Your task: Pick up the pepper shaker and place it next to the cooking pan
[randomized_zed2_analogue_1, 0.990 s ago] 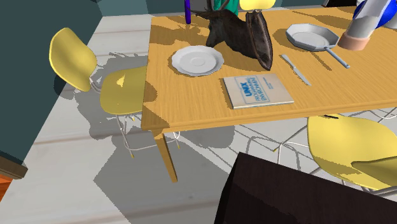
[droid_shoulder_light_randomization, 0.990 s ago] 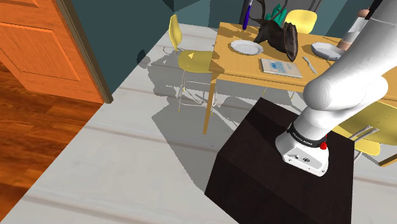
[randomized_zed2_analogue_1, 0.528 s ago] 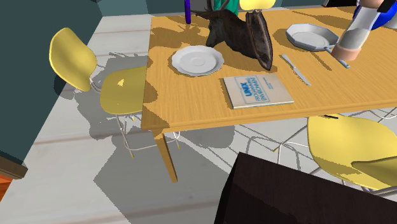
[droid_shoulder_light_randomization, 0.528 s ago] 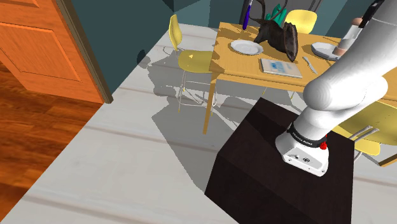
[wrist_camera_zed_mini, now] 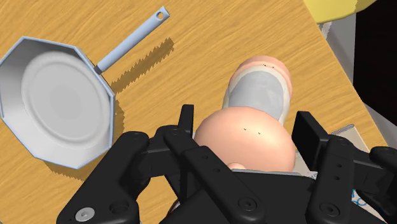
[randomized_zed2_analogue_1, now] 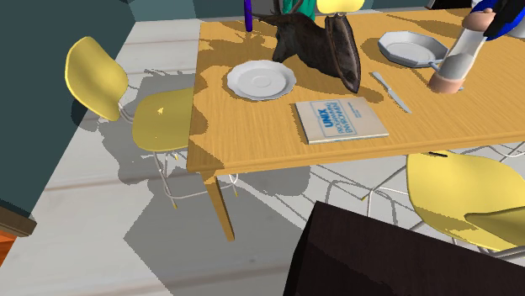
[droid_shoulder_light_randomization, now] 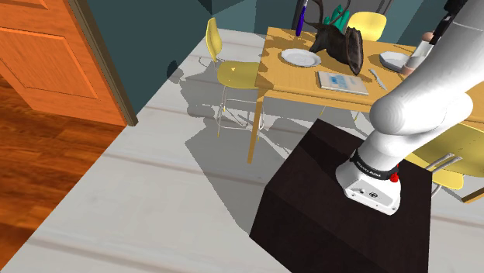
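Observation:
The pepper shaker (randomized_zed2_analogue_1: 455, 60) is peach-coloured with a grey middle band, and it hangs tilted with its base low over the wooden table (randomized_zed2_analogue_1: 252, 139). My gripper (wrist_camera_zed_mini: 248, 124) is shut on its upper part; the black fingers (wrist_camera_zed_mini: 310, 132) clasp the rounded top of the shaker (wrist_camera_zed_mini: 257, 95). The pale grey cooking pan (randomized_zed2_analogue_1: 406, 46) lies just beside it, and the pan's handle (randomized_zed2_analogue_1: 448, 77) runs past the shaker's base. Seen from the wrist, the pan (wrist_camera_zed_mini: 54, 105) lies to one side of the shaker. In the shoulder view the shaker (droid_shoulder_light_randomization: 419, 54) shows beside the pan (droid_shoulder_light_randomization: 393, 60), partly behind my white arm.
On the table lie a knife (randomized_zed2_analogue_1: 391, 91), a blue-and-white book (randomized_zed2_analogue_1: 341, 118), a white plate (randomized_zed2_analogue_1: 261, 80) and a dark horned animal head. Yellow chairs (randomized_zed2_analogue_1: 126, 101) (randomized_zed2_analogue_1: 463, 202) stand at two sides. My dark stand (droid_shoulder_light_randomization: 341, 209) is close to the table's near edge.
The gripper has carried the shaker down and toward the second exterior view's left, from beyond the pan's handle to just beside it. The shaker now leans more.

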Motion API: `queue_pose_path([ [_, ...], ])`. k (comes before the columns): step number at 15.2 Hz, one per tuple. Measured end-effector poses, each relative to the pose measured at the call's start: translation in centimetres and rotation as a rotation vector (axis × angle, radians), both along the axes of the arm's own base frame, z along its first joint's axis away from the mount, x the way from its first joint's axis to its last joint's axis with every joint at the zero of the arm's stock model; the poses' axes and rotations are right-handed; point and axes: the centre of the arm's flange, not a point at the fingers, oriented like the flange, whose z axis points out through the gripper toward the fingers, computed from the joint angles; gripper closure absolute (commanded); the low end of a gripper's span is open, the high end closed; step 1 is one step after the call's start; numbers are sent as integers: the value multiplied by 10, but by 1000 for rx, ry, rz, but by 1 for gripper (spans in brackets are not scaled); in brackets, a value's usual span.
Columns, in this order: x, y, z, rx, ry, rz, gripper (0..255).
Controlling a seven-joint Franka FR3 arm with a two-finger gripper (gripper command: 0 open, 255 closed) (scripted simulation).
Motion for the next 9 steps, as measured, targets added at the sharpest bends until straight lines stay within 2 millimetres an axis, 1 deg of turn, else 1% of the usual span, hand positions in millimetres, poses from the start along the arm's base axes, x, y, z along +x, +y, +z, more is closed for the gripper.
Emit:
queue_pose_path([
  [9, 1, 1, -49, 0, 0, 0, 255],
])
